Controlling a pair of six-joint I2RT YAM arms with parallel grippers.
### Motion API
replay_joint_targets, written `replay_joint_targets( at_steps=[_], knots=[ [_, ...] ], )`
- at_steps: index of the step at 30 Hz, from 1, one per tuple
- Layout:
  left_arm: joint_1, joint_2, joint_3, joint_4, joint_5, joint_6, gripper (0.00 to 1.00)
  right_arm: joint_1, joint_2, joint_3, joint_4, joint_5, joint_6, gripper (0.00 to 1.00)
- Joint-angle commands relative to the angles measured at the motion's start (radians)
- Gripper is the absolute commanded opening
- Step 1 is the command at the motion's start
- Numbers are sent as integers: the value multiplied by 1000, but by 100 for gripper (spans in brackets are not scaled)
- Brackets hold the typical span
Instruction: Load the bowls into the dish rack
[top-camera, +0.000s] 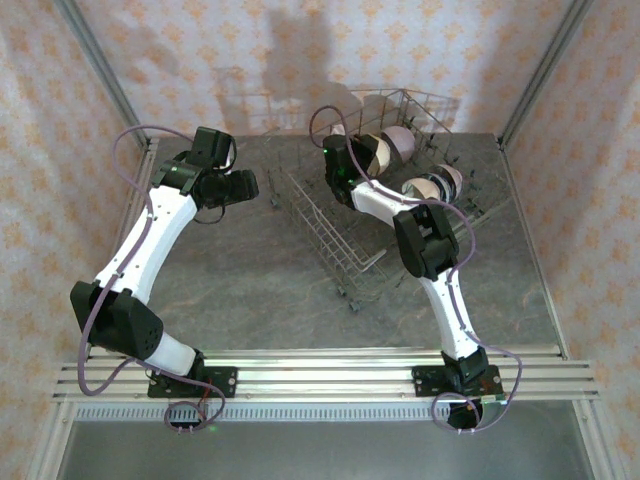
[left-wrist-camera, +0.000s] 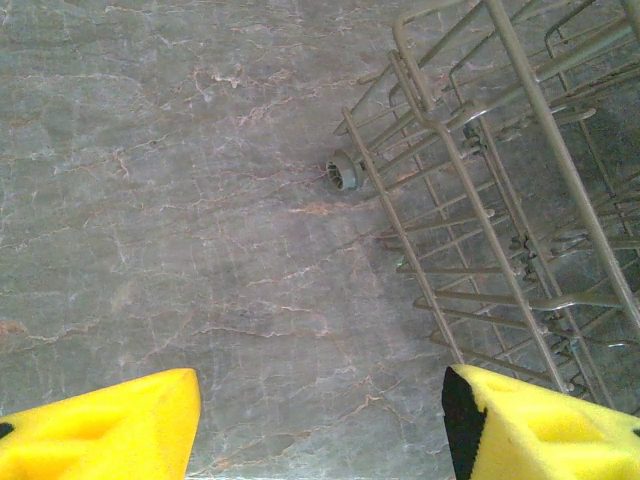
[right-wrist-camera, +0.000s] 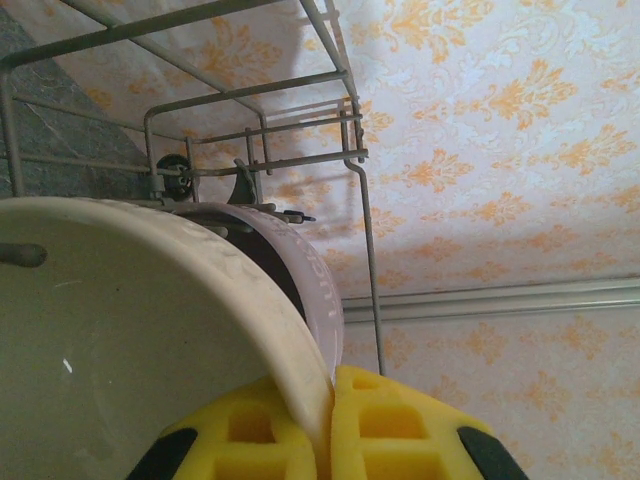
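Desk (left-wrist-camera: 150, 200) in a grey stone-look finish, matt, veined with pale and rusty lines. Dish rack (top-camera: 330, 235) of thin grey metal wire, dull rather than shiny, with a small grey plastic-looking wheel (left-wrist-camera: 343, 172). Cream bowl (right-wrist-camera: 120, 340) glazed, smooth and faintly glossy inside, raised pattern along the outer rim; mauve bowl (right-wrist-camera: 318, 290) behind it equally smooth. Yellow pads on the left tool (left-wrist-camera: 320, 425) and right tool (right-wrist-camera: 330, 425), matt, finely grained, moulded with recesses. Arm shells (top-camera: 150, 235) in glossy white plastic, joints matt black. Pale aluminium rails (top-camera: 330, 365) at the near edge.
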Motion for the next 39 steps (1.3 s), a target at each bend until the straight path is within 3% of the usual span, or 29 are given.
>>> replay_joint_targets(
  at_steps=[1,7,10,25,39],
  knots=[
    [4,-17,9,8,0,2,66,19,31,23,-60,-55,72,5],
    [5,-21,6,8,-3,2,66,19,33,24,-80,-59,94,6],
    [5,-23,3,9,-3,2,66,19,32,24,-90,-61,103,12],
    [5,-31,-7,15,-2,-6,66,20,47,14,-105,-59,102,14],
    [6,-34,-7,12,-6,-7,66,20,58,24,-140,-56,150,21]
  ],
)
